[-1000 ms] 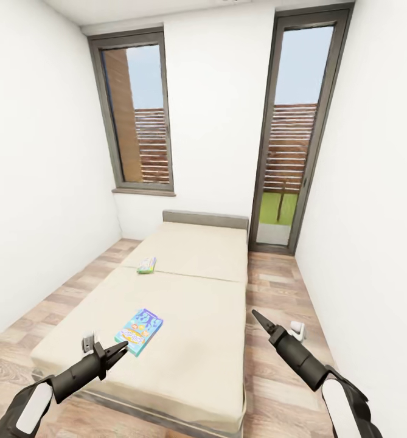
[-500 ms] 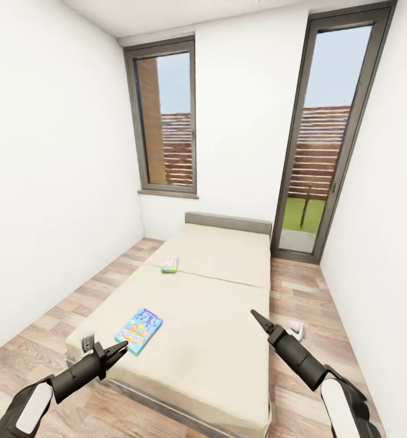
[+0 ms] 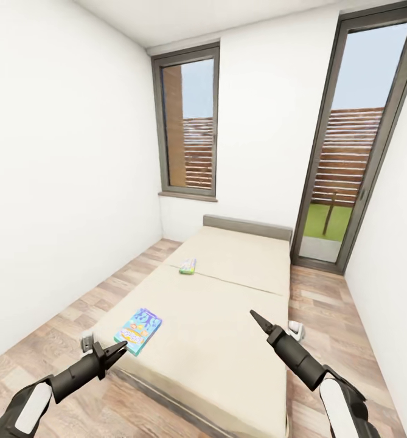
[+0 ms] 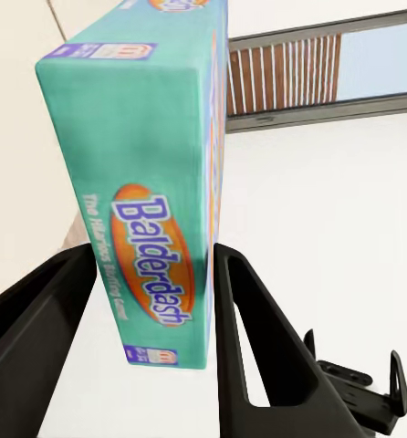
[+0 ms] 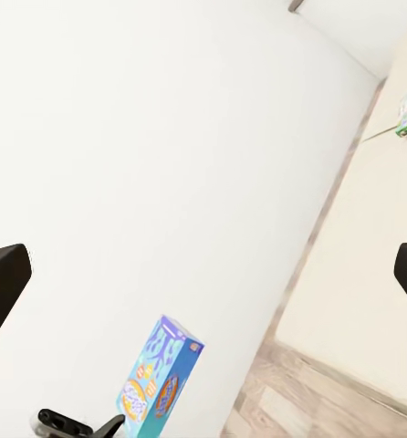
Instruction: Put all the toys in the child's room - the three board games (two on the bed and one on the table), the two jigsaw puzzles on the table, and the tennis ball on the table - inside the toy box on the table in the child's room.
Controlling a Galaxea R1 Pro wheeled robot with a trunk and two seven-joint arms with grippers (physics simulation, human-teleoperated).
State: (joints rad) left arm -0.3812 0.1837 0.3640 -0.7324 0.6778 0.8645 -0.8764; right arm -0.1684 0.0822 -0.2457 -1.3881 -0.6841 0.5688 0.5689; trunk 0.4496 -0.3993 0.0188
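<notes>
Your left pincer (image 3: 117, 349) hangs low over the near left corner of the bed (image 3: 227, 340), its two fingers spread, a board game held between them; in the left wrist view the fingers (image 4: 258, 356) stand either side of the near short end of the light blue board game (image 4: 153, 182), marked "Balderdash", gripping it. That board game (image 3: 138, 330) is held above the mattress near the bed's left edge, long axis running roughly up the bed, tilted a little toward the right wall, near end between your fingertips. A second board game (image 3: 188, 266), green-edged, lies flat further up, close to the left edge by the mattress seam; its axis is too small to read. Your right pincer (image 3: 252, 315) is over the bed's right half, its two fingers spread wide, empty. Bare mattress between the two boxes and across the middle. Plank floor (image 3: 136, 267) open along the left side up to the white wall; narrower strip on the right.
</notes>
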